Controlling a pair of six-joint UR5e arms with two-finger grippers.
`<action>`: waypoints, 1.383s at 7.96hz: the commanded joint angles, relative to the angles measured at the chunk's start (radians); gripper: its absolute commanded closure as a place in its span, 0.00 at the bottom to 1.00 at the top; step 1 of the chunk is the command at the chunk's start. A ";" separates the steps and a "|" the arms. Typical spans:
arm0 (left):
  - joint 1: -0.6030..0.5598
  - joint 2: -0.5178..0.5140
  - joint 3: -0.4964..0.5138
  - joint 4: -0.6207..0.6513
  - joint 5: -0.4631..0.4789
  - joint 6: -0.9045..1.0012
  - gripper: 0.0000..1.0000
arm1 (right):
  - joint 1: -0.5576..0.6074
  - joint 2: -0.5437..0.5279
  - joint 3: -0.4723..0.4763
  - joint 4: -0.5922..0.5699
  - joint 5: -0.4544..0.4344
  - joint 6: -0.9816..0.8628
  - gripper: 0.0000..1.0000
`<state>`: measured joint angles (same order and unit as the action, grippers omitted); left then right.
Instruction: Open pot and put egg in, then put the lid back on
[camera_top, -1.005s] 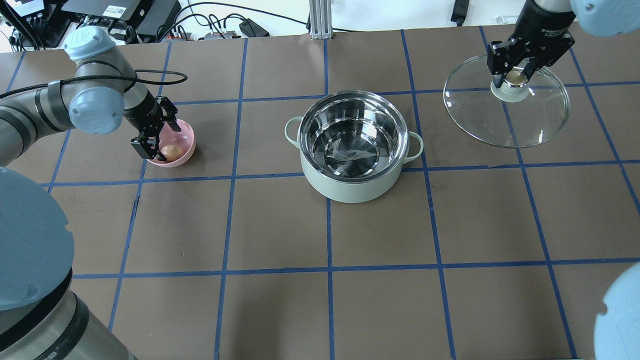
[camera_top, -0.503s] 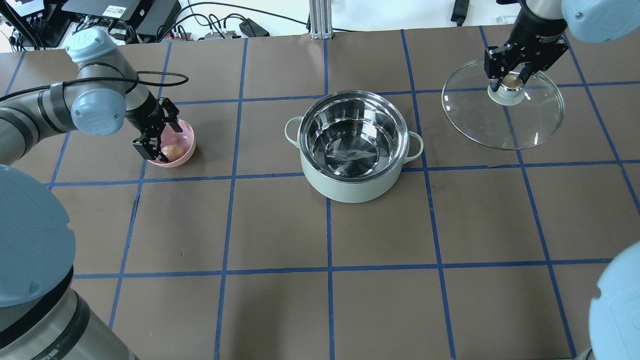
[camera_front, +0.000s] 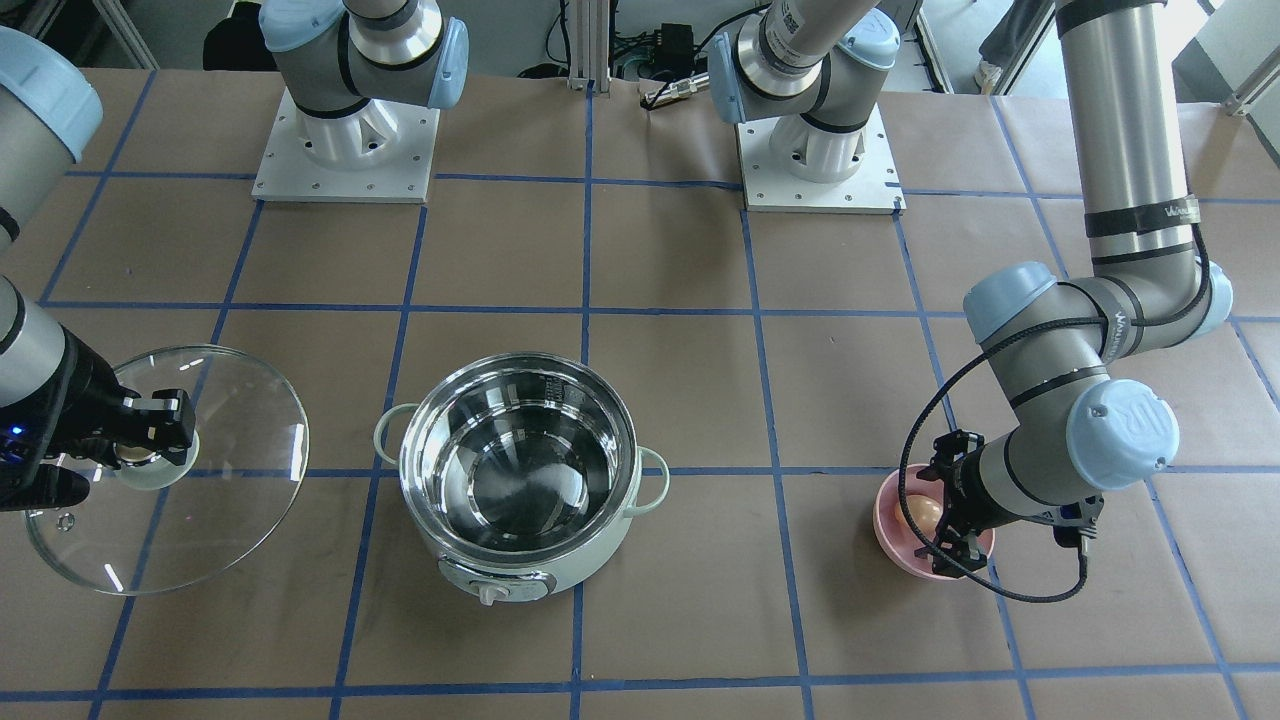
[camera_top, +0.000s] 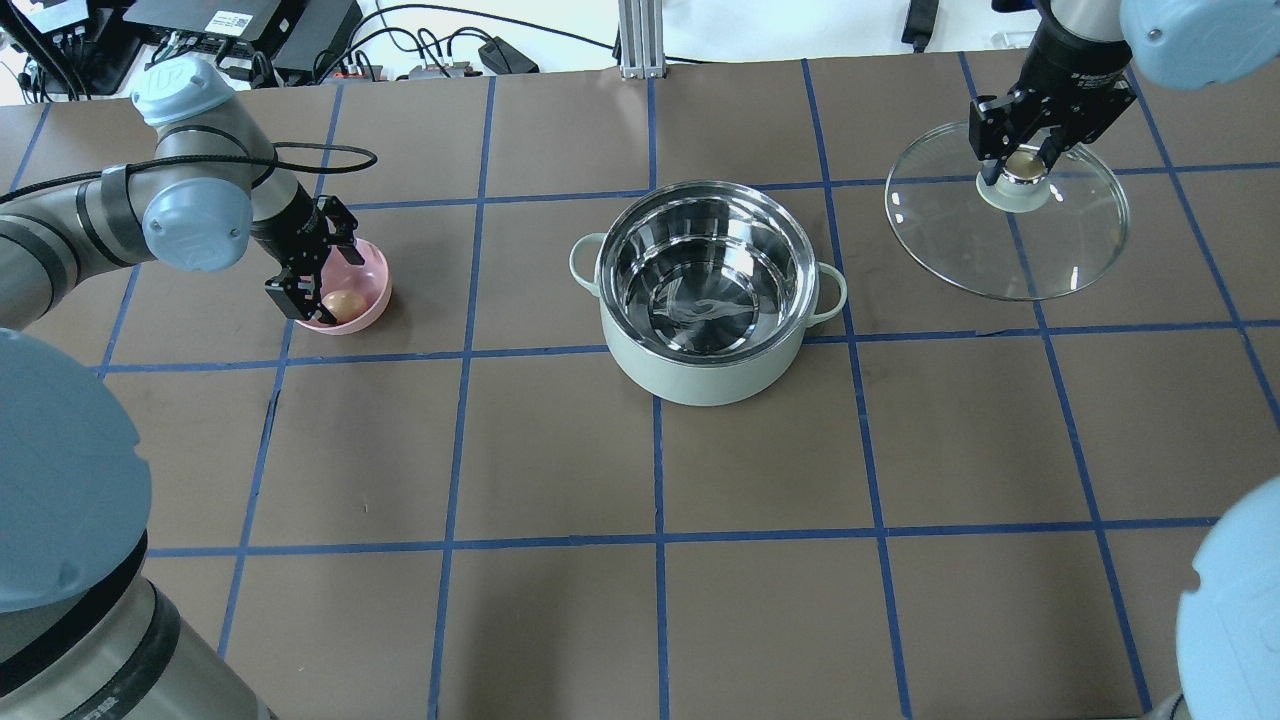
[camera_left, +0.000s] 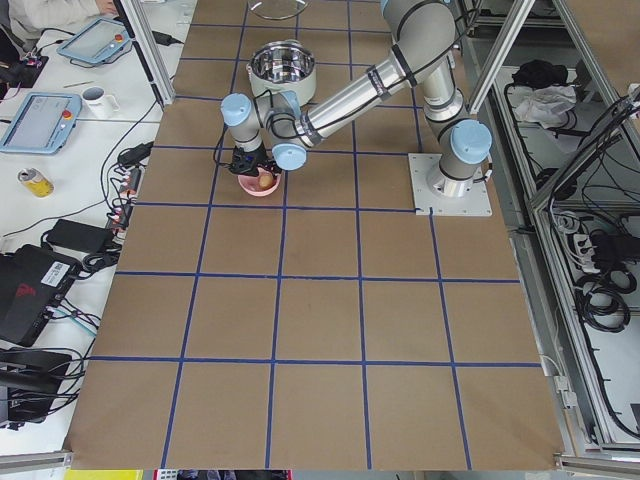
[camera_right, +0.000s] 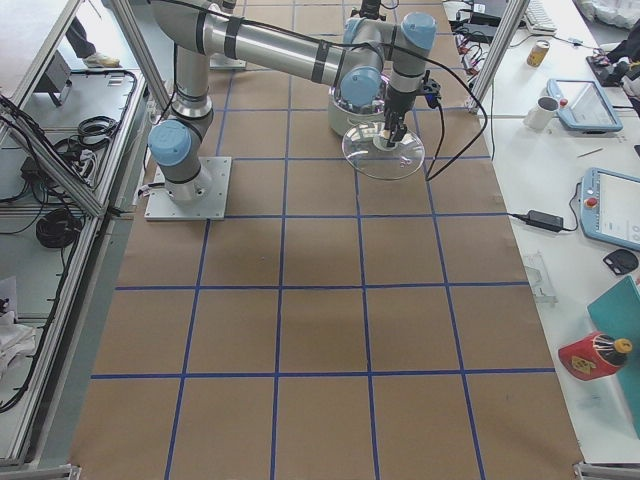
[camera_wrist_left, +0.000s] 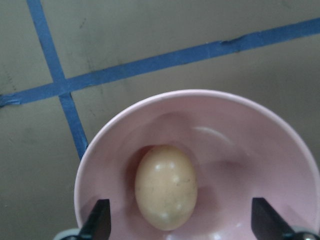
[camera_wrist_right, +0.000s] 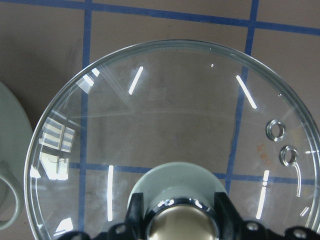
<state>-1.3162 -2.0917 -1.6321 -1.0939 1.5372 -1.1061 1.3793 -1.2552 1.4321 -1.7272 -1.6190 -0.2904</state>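
An uncovered mint-green pot (camera_top: 710, 375) stands in the middle of the tabletop (camera_top: 560, 450). Well to its right, the right gripper (camera_top: 1022, 160) pinches the knob (camera_wrist_right: 182, 227) of the glass lid (camera_top: 1000, 250). The left gripper (camera_wrist_left: 181, 222), whose arm has a blue joint cap (camera_front: 1122, 425) marked "UR", hangs spread around the egg (camera_wrist_left: 165, 186) in a pink bowl (camera_wrist_left: 240, 140).

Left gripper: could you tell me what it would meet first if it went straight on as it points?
Likely the egg in the pink bowl, between the left gripper's open fingers; depth is unclear.

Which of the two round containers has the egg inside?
The small pink bowl, under the left gripper; the larger green pot is empty.
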 joint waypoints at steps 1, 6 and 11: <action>0.000 -0.002 0.000 0.002 -0.002 -0.001 0.02 | 0.000 0.003 0.002 -0.002 0.010 -0.006 1.00; 0.000 -0.025 0.000 0.043 -0.002 -0.001 0.08 | 0.001 0.003 0.034 -0.026 0.004 -0.030 1.00; 0.000 -0.025 0.000 0.038 -0.014 0.000 0.73 | -0.037 -0.003 0.039 -0.028 0.008 -0.090 1.00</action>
<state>-1.3162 -2.1178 -1.6322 -1.0528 1.5261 -1.1075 1.3695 -1.2534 1.4718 -1.7551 -1.6180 -0.3436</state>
